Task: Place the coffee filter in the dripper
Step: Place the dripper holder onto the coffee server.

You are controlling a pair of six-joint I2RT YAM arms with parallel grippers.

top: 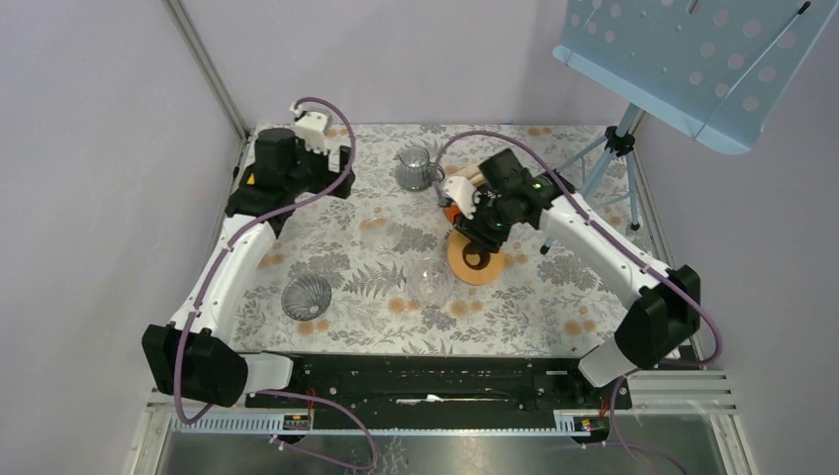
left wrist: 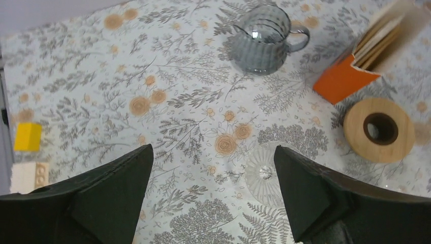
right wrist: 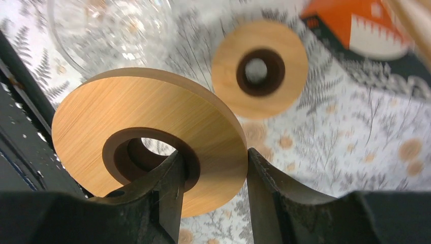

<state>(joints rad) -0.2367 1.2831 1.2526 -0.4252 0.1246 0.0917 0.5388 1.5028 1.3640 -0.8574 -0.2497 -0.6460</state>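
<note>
Filters (left wrist: 380,34) are sitting packed edge-up in an open orange box (left wrist: 340,81) toward the far right of the flowered tablecloth (left wrist: 167,66). None of them is lying in the clear glass dripper (top: 430,279), which is standing on the cloth near the middle of the table, well apart from the box.

Over on the right, the right gripper (right wrist: 214,155) is clamping a wooden ring (right wrist: 142,107). One finger is reaching through the ring's centre hole and the other is pressing against its outer edge, so the ring is hanging tilted above the table. Below and beyond it a second wooden ring (right wrist: 292,71) is lying flat on the cloth, just beside the orange box. From the left wrist camera that flat ring is showing just to the right of the dripper, with the box behind it.

The left gripper (left wrist: 212,150) is hovering at the far left corner with its fingers spread wide apart and nothing between them, looking down across the cloth toward the dripper.

A grey ribbed glass pitcher (top: 414,168) is standing at the back of the table, to the left of the box. A smoky ribbed glass cone (top: 307,297) is resting on the near left part of the cloth, close to the left arm. A yellow block (left wrist: 28,136) and a pale wooden block (left wrist: 24,177) are sitting together at the left edge. On the table at the back right, a pale blue perforated panel (top: 693,54) is perching on a tripod.
</note>
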